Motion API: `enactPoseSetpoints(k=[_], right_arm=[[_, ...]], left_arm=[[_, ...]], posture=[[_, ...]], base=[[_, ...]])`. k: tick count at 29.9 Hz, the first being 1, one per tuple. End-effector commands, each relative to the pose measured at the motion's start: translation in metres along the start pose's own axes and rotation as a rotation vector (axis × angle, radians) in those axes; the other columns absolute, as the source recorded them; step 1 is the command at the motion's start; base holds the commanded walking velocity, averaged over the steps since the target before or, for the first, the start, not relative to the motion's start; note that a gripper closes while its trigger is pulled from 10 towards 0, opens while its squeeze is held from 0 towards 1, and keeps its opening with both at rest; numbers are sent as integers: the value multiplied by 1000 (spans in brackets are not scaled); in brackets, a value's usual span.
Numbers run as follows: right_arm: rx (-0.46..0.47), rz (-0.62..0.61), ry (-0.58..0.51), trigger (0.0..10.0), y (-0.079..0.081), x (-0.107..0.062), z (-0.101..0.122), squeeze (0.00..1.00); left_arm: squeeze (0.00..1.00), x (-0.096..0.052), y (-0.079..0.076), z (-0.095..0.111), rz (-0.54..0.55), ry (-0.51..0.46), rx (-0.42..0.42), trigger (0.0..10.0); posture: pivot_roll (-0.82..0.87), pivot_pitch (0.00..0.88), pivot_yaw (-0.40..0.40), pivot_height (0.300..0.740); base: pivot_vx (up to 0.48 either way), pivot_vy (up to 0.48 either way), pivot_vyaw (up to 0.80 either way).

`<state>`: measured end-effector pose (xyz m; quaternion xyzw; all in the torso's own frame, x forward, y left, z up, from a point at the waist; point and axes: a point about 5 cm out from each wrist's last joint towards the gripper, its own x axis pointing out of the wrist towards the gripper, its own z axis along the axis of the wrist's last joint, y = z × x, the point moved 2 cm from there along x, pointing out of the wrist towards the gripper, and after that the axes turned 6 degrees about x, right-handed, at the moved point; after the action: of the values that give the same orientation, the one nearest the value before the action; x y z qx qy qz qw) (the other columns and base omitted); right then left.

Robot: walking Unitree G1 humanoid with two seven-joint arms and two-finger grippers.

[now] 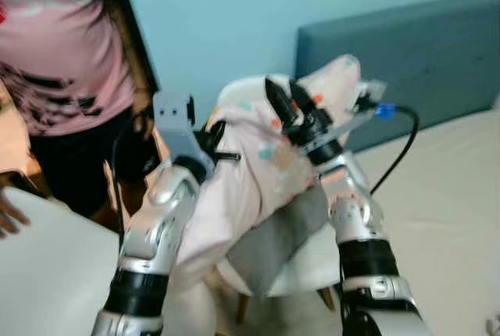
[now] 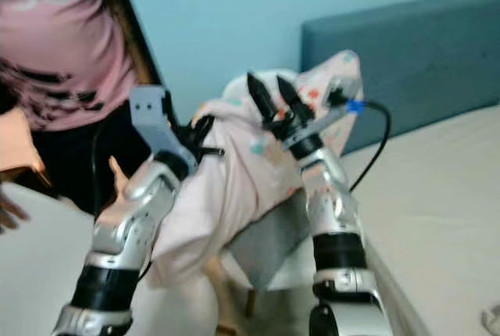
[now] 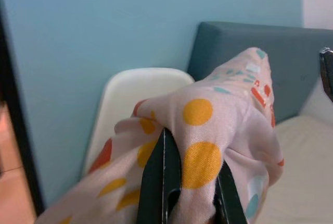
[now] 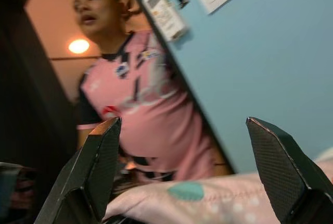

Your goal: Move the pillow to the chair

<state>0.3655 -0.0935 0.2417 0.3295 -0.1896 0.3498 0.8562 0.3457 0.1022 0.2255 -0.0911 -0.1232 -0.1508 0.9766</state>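
Your left gripper (image 3: 179, 182) pinches a fold of the pillow (image 1: 258, 164); your right gripper (image 1: 285, 101) stands wide apart, resting against the fabric. Just beyond both, the chair (image 3: 130, 94) waits, so you're most of the way there: lower and release.

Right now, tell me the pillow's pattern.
The pillow is pale pink with yellow, orange and teal spots, clearest in the left wrist view.

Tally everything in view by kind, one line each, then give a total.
Pillows: 1, the spotted pillow, pinched by the left tool
Chairs: 1, the white chair
Beds: 1, the bed
Robot tools: 2, left as above and the right tool, open
People: 1, a person in a pink shirt
Total: 6
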Motion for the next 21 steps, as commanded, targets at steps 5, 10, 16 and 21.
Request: enactPoseSetpoints(k=[5, 10, 16, 21], right_arm=[[0, 12, 28, 10000, 3, 0, -6, 0], [-4, 17, 27, 10000, 3, 2, -6, 0], [-8, 17, 23, 10000, 2, 2, -4, 0], [-3, 18, 29, 10000, 2, 2, -5, 0]], left_arm=[[0, 0, 4, 26, 15, -130, 17, 10000], [0, 0, 3, 37, 13, -192, 2, 10000], [0, -6, 22, 89, 70, -402, 20, 10000], [0, -10, 36, 91, 115, -390, 55, 10000]], posture=[[11, 0, 57, 740], [6, 0, 57, 740], [5, 0, 56, 740], [17, 0, 48, 740]], base=[[0, 0, 794], [0, 0, 794], [0, 0, 794], [0, 0, 791]])
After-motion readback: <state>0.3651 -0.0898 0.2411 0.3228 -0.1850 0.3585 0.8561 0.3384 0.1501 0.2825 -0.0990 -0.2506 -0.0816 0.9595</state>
